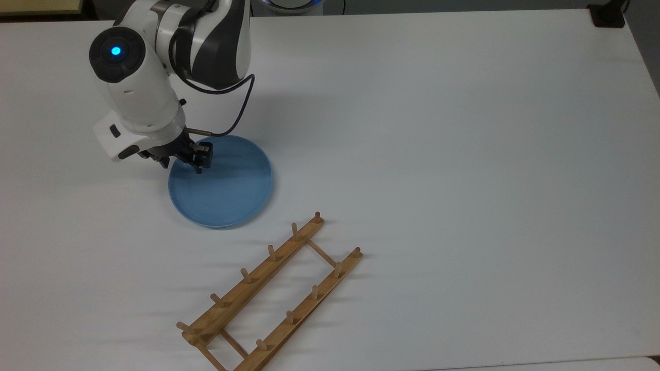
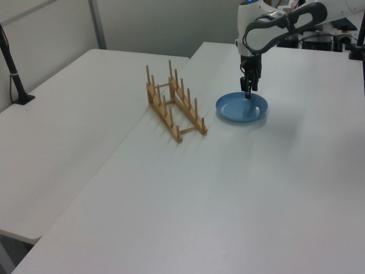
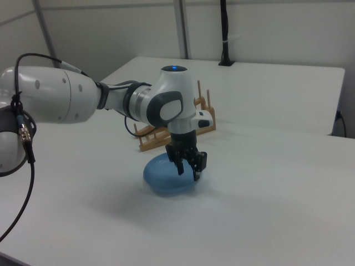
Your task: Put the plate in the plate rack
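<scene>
While plate (image 1: 227, 190) lies flat, gripper (image 1: 183, 161) seemingly straddles rim.

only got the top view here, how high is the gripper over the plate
Observer: In the right view the gripper is down at rim level of the plate, its fingers open. I cannot tell whether they touch it.
Operator: is the plate lifted at all
Observer: No. In the left view it lies flat on the table.
Operator: how tall are the rack pegs
Observer: In the left view the pegs of the plate rack stand upright, well above its rails.
</scene>
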`<act>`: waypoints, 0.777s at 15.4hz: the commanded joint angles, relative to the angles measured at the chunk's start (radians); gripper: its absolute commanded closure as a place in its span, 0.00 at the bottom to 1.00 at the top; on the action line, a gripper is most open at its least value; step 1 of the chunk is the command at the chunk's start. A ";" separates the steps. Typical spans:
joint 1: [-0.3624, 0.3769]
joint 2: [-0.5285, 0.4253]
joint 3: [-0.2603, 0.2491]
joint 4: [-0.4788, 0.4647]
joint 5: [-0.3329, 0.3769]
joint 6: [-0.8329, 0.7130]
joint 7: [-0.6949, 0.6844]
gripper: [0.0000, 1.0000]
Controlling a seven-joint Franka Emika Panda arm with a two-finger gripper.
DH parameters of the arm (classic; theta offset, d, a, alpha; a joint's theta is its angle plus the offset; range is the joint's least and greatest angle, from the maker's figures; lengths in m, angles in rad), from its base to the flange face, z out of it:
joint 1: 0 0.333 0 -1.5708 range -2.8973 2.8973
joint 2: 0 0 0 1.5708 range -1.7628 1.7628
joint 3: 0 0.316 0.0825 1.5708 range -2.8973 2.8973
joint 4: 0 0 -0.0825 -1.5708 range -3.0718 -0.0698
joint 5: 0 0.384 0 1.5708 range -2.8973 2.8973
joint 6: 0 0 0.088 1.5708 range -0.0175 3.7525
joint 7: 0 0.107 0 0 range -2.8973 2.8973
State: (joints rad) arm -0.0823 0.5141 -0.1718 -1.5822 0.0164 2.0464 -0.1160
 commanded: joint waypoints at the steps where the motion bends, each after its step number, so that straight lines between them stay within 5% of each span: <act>1: -0.010 0.004 0.003 -0.015 0.004 0.023 -0.031 0.42; 7: -0.007 0.030 0.003 -0.022 -0.001 0.024 -0.034 0.62; 12: -0.008 0.029 0.003 -0.022 -0.001 0.023 -0.040 1.00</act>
State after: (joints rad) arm -0.0899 0.5517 -0.1707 -1.5805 0.0162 2.0467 -0.1314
